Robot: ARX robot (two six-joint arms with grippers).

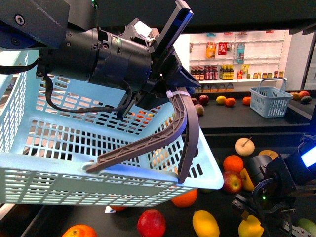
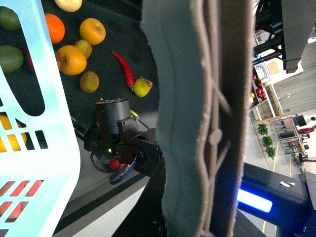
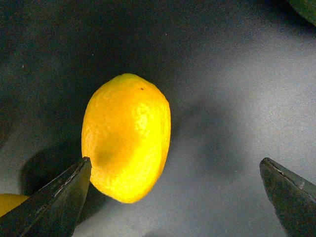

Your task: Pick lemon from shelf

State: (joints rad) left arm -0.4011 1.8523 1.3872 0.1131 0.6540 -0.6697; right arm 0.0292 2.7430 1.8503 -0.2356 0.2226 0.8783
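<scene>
Right gripper [image 3: 175,163] spread wide, empty, the lemon [image 3: 126,138] between its fingers on the shelf [image 3: 237,98] (wrist view only); front view adds left gripper [image 1: 180,59] bearing the basket handle [image 1: 148,140], closure indeterminable.

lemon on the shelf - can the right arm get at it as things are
Probably yes. In the right wrist view the lemon lies on the bare shelf deck between the open fingertips of the right gripper, nearer one finger than the other, with nothing over it or in between.
</scene>
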